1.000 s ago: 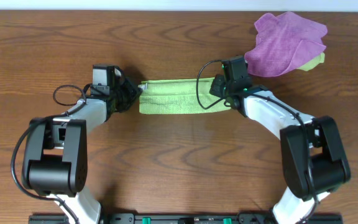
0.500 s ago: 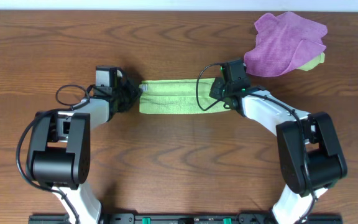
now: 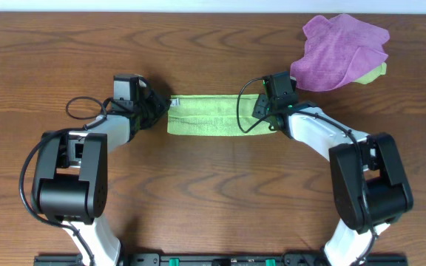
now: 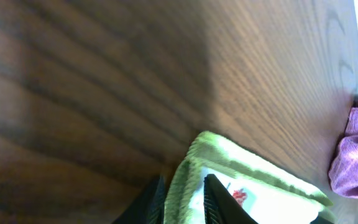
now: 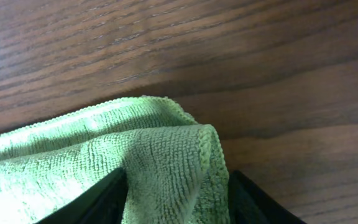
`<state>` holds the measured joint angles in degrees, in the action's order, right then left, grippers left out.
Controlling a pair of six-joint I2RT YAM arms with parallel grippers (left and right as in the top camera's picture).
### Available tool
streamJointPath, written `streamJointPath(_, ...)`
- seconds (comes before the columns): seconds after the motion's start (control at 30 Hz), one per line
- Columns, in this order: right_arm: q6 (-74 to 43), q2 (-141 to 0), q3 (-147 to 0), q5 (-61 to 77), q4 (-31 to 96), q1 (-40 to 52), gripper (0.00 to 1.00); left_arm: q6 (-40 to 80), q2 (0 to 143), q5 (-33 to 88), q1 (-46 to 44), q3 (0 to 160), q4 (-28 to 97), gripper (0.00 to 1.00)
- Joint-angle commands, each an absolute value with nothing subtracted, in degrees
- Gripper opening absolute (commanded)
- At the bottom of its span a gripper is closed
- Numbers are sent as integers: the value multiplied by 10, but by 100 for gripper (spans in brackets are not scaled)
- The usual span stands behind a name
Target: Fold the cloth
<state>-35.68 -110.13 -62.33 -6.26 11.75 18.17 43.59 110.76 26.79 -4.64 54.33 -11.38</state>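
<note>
The green cloth (image 3: 205,114) lies on the wooden table as a long folded strip between my two arms. A white tag shows at its left end. My left gripper (image 3: 161,111) sits at that end; in the left wrist view its fingers (image 4: 184,199) stand a little apart with the cloth's (image 4: 253,180) hem between them. My right gripper (image 3: 261,111) is at the strip's right end. The right wrist view has its jaws (image 5: 178,196) wide apart, the rounded fold of the cloth (image 5: 73,162) lying loosely between them on the table.
A crumpled purple cloth (image 3: 339,48) lies at the back right on top of a yellow-green one (image 3: 376,72), close behind my right gripper. It also shows at the right edge of the left wrist view as purple cloth (image 4: 353,162). Bare wood surrounds the strip.
Both grippers' jaws have parted from a tight pinch on the cloth's ends. The strip has settled flat and its ends sit slightly further right.
</note>
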Motion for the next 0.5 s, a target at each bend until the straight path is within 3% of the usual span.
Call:
streamJointPath(0.0,-357,-1086,-633,-73,118,177,58,410,1108,272,-44,562,-113,30)
streamJointPath(0.2,-358,-1053,-633,-84,136,177,66,384,1082,271,-31,562,-87,47)
streamJointPath(0.47,-379,-997,-633,-96,211,177,70,363,1027,270,3,562,-10,51)
